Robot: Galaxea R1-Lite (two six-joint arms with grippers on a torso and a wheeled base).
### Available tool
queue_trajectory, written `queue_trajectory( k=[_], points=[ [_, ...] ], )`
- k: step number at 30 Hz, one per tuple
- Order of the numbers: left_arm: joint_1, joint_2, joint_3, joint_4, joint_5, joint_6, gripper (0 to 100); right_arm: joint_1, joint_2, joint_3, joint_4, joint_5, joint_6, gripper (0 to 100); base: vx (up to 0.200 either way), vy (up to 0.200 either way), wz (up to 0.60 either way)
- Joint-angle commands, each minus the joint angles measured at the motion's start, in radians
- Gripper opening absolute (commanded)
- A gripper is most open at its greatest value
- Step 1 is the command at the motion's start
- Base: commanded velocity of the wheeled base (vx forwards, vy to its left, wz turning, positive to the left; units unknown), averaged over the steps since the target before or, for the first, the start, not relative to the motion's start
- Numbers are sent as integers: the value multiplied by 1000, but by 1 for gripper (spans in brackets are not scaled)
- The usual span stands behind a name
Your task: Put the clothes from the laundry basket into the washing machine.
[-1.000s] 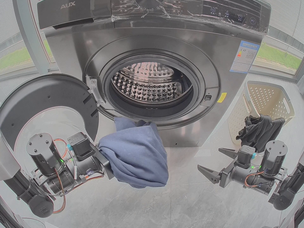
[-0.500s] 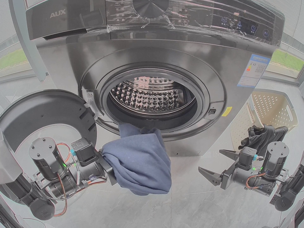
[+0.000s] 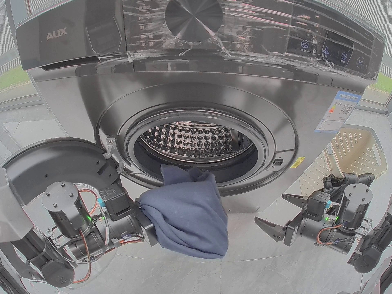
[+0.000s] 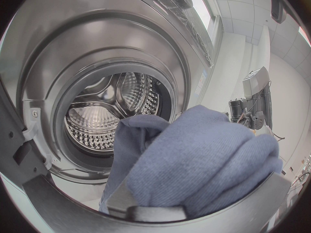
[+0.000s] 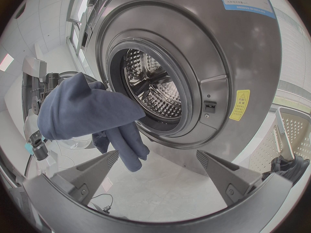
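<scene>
A grey steel front-loading washing machine (image 3: 196,90) gaped ahead of both claws. Behind the spread right claw (image 3: 270,209) sat a cream perforated laundry basket (image 3: 359,148). The left claw (image 3: 148,226) pinched a blue knitted garment (image 3: 188,217) just before the drum mouth. Black clothes (image 3: 341,182) draped the basket.

Daylight is coming in through the windows (image 3: 11,77) on either side, with green grass showing outside. The pale grey floor (image 3: 253,272) is shining softly underfoot. Overhead, a light panel (image 5: 6,62) is glowing in the white tiled ceiling (image 5: 42,16).
</scene>
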Motion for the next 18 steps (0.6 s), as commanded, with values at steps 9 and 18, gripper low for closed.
queue_trajectory(
  k=[9,18],
  points=[
    [-26,85,-93,-6,53,-44,0,45,-8,-3,-2,-6,4,100,0,0,0],
    [-72,25,-50,-6,51,-77,0,50,-13,-6,-2,-6,4,100,0,0,0]
  ],
)
